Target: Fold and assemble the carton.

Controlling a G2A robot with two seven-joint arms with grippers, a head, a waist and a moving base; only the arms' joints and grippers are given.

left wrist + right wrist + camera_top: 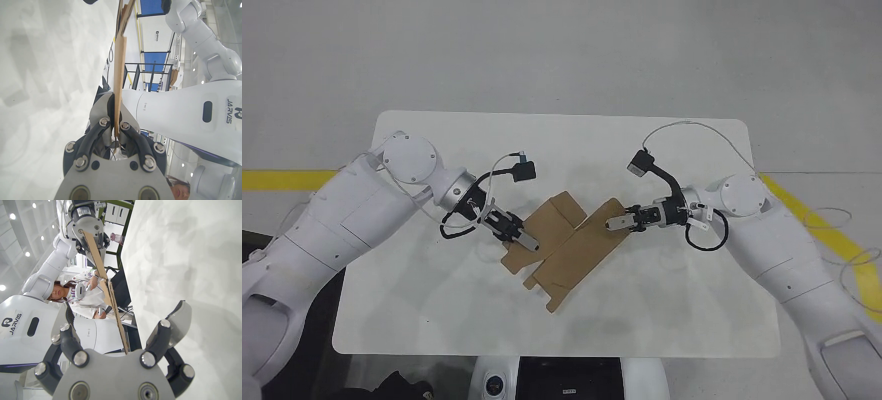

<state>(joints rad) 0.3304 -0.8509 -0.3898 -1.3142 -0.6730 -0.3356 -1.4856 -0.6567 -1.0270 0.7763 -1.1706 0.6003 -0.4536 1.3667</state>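
Note:
A flat brown cardboard carton (567, 245) with several flaps is spread out above the middle of the white table (442, 320). My left gripper (527, 240) is at its left edge. In the left wrist view that gripper (115, 106) is shut on the carton (120, 75), which is seen edge-on and is held high above the table top. My right gripper (614, 222) is at the carton's right end. In the right wrist view it (125, 309) is open wide, with the carton's edge (115, 308) running between its fingers and touching neither. The left gripper (88, 232) holds the far end.
Bare table top lies all around the carton, with wide free room at the back and the front. A thin cable (712, 130) arcs over the table's back right corner. A yellow floor line (282, 180) runs past both sides of the table.

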